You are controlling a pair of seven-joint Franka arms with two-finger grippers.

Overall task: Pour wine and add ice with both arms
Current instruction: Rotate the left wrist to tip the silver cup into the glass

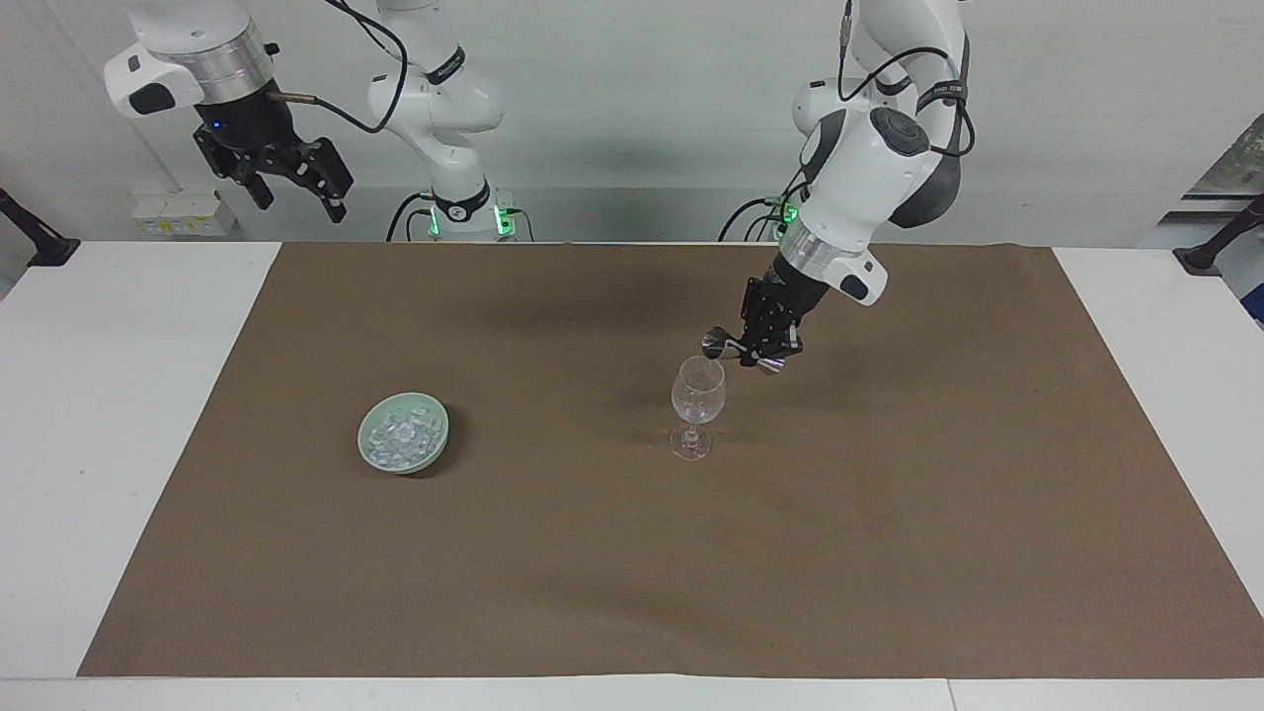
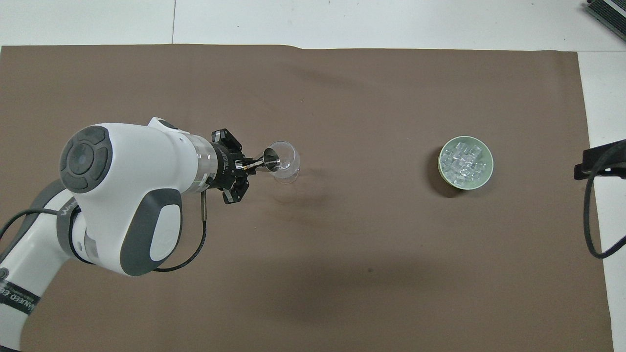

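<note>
A clear stemmed glass [image 1: 698,396] [image 2: 285,165] stands upright on the brown mat. My left gripper [image 1: 749,354] [image 2: 246,165] is shut on a small metal jigger [image 1: 717,345] [image 2: 270,158]. It holds the jigger tilted, with the cup's mouth at the glass's rim on the left arm's side. Wine is out of view; the glass looks clear. The ice [image 1: 401,433] [image 2: 463,161] lies heaped in a pale green bowl [image 1: 434,446] [image 2: 484,177] toward the right arm's end. My right gripper [image 1: 296,188] waits open, high up over the table's edge at the robots' end.
A brown mat [image 1: 632,573] [image 2: 313,274] covers most of the white table [image 1: 109,415]. A dark cable and bracket [image 2: 594,164] show over the table's edge at the right arm's end.
</note>
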